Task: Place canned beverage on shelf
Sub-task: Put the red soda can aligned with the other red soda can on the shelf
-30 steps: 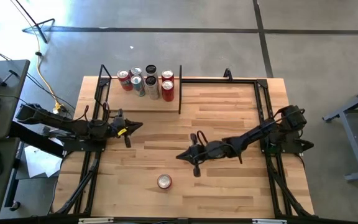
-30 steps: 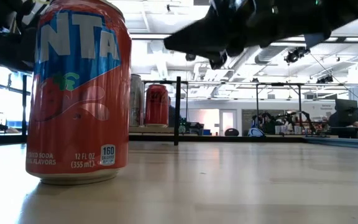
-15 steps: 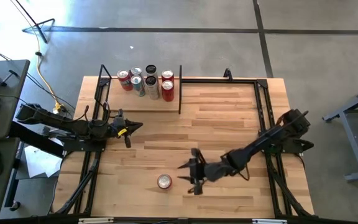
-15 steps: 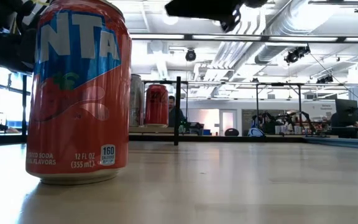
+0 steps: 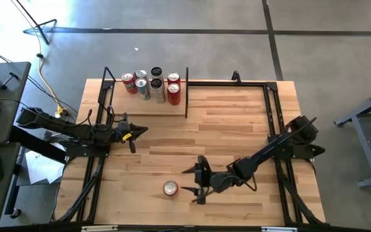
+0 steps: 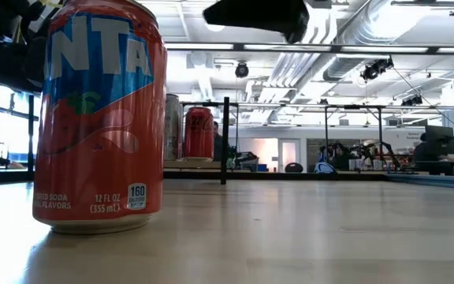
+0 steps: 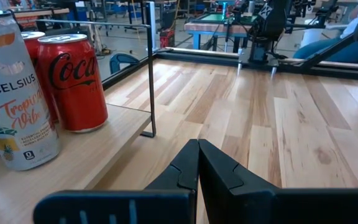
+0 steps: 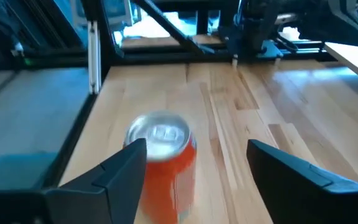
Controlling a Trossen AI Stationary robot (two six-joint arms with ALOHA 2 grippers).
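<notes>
An orange soda can (image 5: 170, 188) stands upright on its base on the slatted tabletop near the front edge; it also fills the left of the low view (image 6: 101, 118). My right gripper (image 5: 185, 181) hovers just right of it, open. In the right wrist view the can (image 8: 161, 163) sits just beyond the spread fingers, untouched. The shelf (image 5: 143, 106), a pale board with black rod uprights, lies at the far left. My left gripper (image 5: 143, 131) waits shut in front of the shelf.
Several cans (image 5: 152, 85) stand on the shelf, among them a Coca-Cola can (image 7: 73, 81) and a Celsius can (image 7: 14, 93) beside a black upright (image 7: 151, 68). Black frame rails (image 5: 272, 116) run along the table's sides. Bare wood lies between can and shelf.
My right gripper has moved toward the table's near edge to just right of the orange can, and its fingers have opened wide. The can has stayed in place.
</notes>
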